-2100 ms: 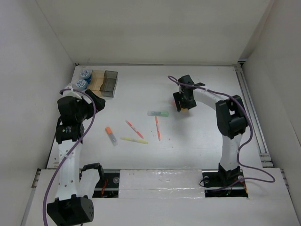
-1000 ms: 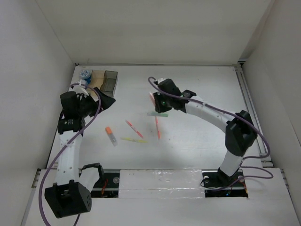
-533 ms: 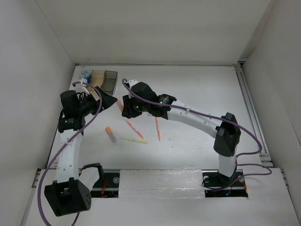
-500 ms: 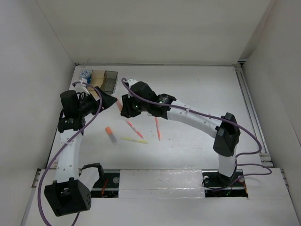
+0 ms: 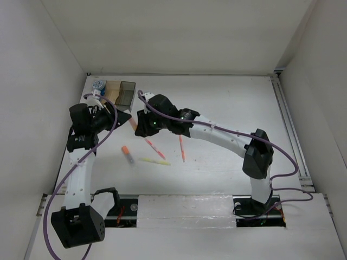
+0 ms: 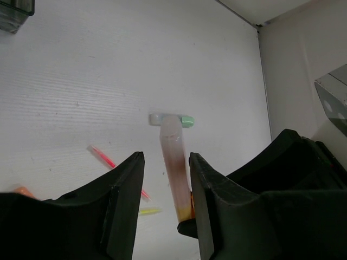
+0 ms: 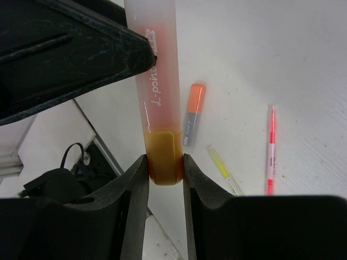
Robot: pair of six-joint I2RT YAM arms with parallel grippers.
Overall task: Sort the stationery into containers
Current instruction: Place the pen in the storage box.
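My right gripper [image 5: 139,123] [image 7: 165,162] is shut on the amber end of a pale orange highlighter [image 5: 133,123] [image 7: 160,81] and holds it in the air. The highlighter's other end reaches between the fingers of my left gripper [image 5: 124,117] [image 6: 166,157]. In the left wrist view the highlighter [image 6: 174,162] lies against the right finger, with a gap to the left one. The containers [image 5: 120,93] stand in a row at the back left, with a blue patterned roll [image 5: 98,85] at their left end.
On the table lie a short orange-capped marker [image 5: 127,155] [image 7: 192,114], a red pen [image 5: 154,148] [image 7: 270,149], a yellow pen [image 5: 154,161] [image 7: 224,169] and an orange pen [image 5: 182,148]. A green-capped item [image 6: 172,119] lies farther right. White walls enclose the table.
My right arm has swept left across the table with the highlighter, bringing it to the left gripper. The left jaws have narrowed around its free end.
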